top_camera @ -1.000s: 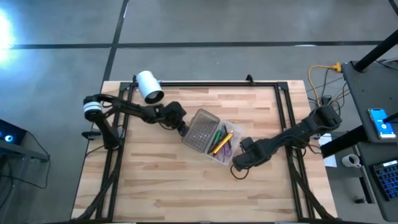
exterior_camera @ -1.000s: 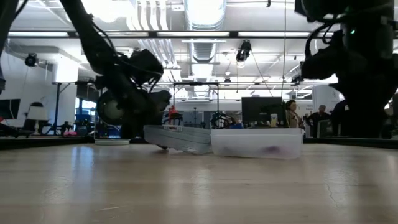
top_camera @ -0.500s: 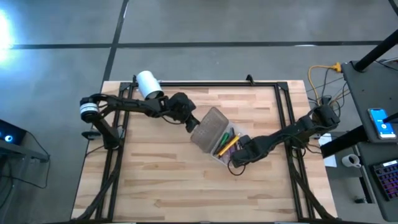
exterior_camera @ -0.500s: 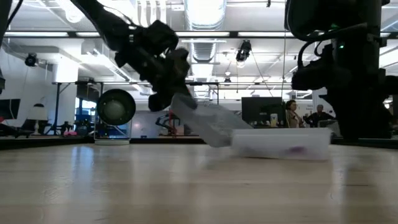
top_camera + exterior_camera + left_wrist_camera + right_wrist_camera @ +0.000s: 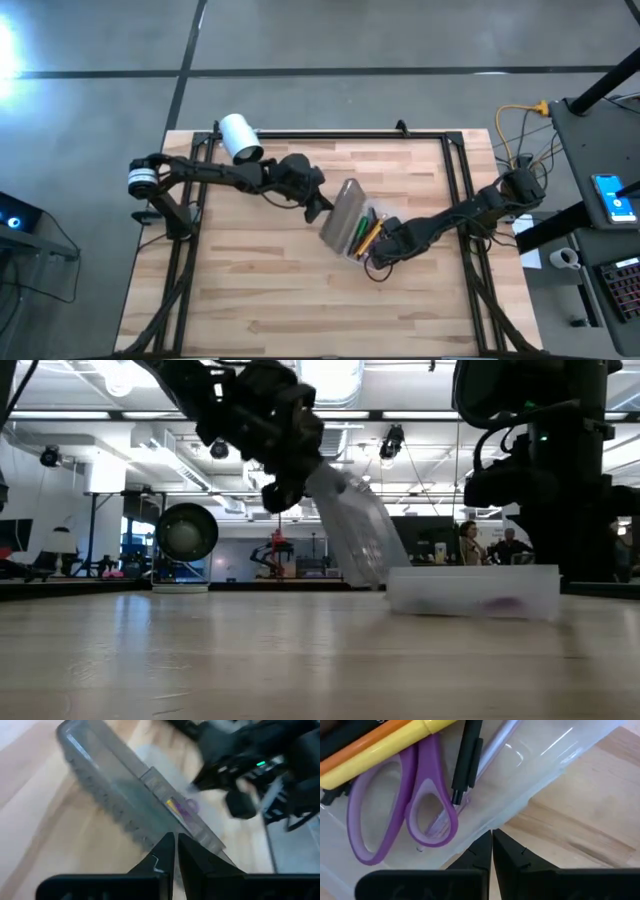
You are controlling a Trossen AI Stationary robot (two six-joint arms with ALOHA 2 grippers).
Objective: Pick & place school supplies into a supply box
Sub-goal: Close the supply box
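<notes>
The supply box (image 5: 365, 242) is a clear plastic case on the table's middle, and its grey textured lid (image 5: 342, 210) stands steeply tilted on its hinge over the case. Inside lie purple-handled scissors (image 5: 395, 805), a yellow pen (image 5: 385, 755), an orange one, a green one (image 5: 357, 222) and a black pen (image 5: 467, 760). My left gripper (image 5: 320, 207) is shut at the lid's left side. My right gripper (image 5: 380, 252) is shut at the case's near right end. My left gripper has its shut fingertips (image 5: 165, 851) against the lid's grey outer face, near its free long edge (image 5: 145, 837). It comes slanting from the table's left. The lid (image 5: 350, 535) leans up off the table, hinged to the case. My right gripper presses its shut fingertips (image 5: 482, 845) against the case's clear side wall (image 5: 520, 805). It points nearly straight down, its arm coming from the table's right. The case (image 5: 475, 592) rests flat on the table.
A white cylinder roll (image 5: 240, 138) lies at the table's far left corner, behind my left arm. Black frame rails run along the table's edges (image 5: 460, 180). Bare wood lies open along the near side (image 5: 300, 300). People stand in the room beyond the table.
My left gripper has moved up and toward the table's right, staying shut. The lid, which lay open flat to the case's left, has swung up on its hinge to a steep tilt. The case has slid a little toward the right. My right gripper has kept its place at the case.
</notes>
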